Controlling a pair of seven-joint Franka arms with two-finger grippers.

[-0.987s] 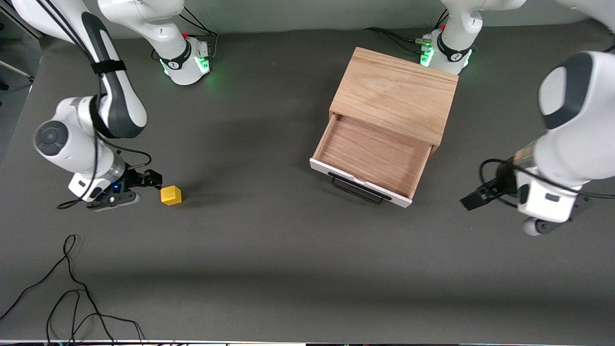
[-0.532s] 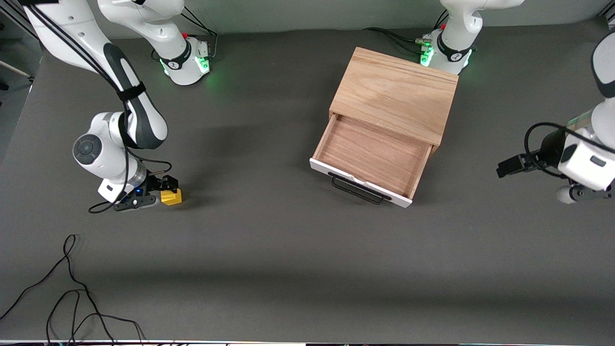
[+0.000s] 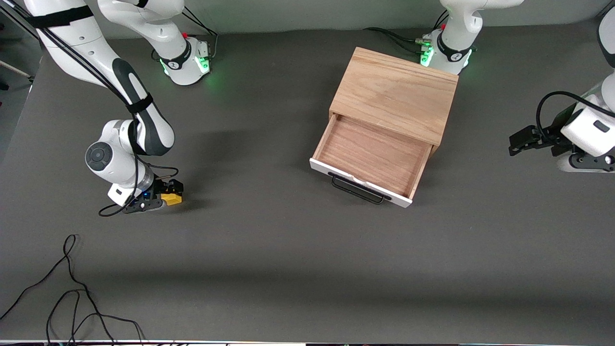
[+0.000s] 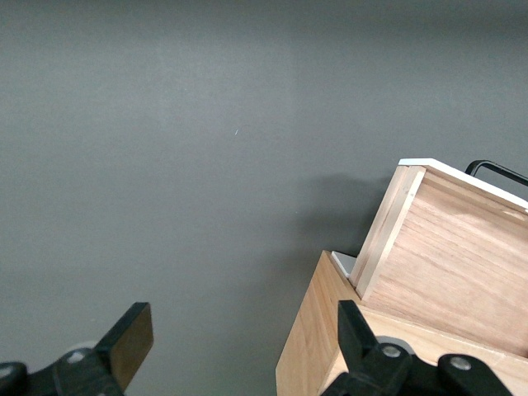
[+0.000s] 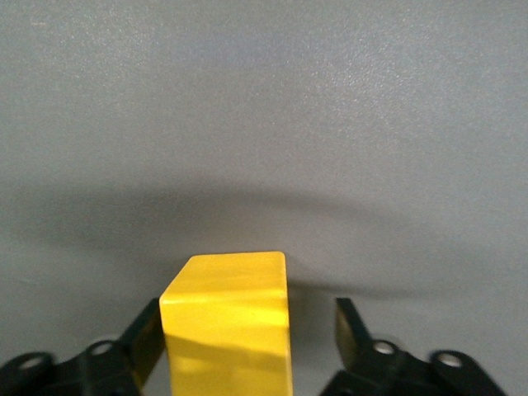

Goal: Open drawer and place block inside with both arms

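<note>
The yellow block [image 3: 172,198] sits on the grey table toward the right arm's end. My right gripper [image 3: 168,194] is low at the table, open, with the block between its jaws. In the right wrist view the block [image 5: 227,318] touches one finger [image 5: 147,330], and a gap separates it from the other finger [image 5: 351,326]. The drawer [image 3: 356,180] is pulled out of the oak cabinet [image 3: 396,91] and holds nothing. My left gripper [image 3: 518,143] is open and empty, over the table beside the cabinet at the left arm's end. The left wrist view shows the drawer's side [image 4: 450,247].
The drawer's black wire handle [image 3: 358,191] sticks out toward the front camera. Loose black cables [image 3: 72,288] lie on the table near the front edge at the right arm's end. The arm bases [image 3: 185,60] stand along the table's back edge.
My right gripper has slid onto the block and now straddles it. My left gripper has drawn back from the drawer front toward the left arm's end and its base.
</note>
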